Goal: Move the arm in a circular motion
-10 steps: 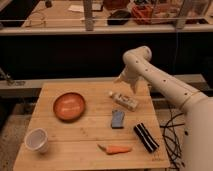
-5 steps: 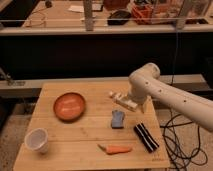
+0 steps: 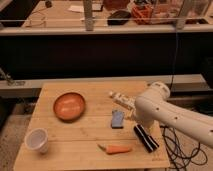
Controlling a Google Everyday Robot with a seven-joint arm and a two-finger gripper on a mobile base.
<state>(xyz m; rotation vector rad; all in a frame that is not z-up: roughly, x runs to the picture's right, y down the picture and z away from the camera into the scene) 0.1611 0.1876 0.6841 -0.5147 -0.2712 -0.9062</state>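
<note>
Over the right side of the wooden table [image 3: 60, 145] hangs the arm [image 3: 170, 115], big, white and shiny. It comes in from the lower right corner and reaches up and to the left. Its long line runs on a slant, from the bottom right up to a round joint near the table's far right edge. From there it turns toward the middle of the table, and its tip points almost straight down.

At that tip is the pincer [image 3: 121, 100], well above the table and just beside the blue thing [image 3: 117, 119]. I cannot tell if the pincer is open or closed, and I cannot tell if it holds anything.

What could go wrong? I think the arm has to swing round in a ring, and it sits well above the table. If it sweeps down and left, it could bump the blue thing and push it away. The black bar [image 3: 145, 137] lies right under the thick part of the arm, so a low swing could knock it off the table's edge. The carrot [image 3: 116, 149] lies near the front edge and could roll off too. The orange bowl [image 3: 69, 105] and the white cup [image 3: 36, 140] are well apart from the arm, so a small ring would miss them, but a wide ring might tip the cup
</note>
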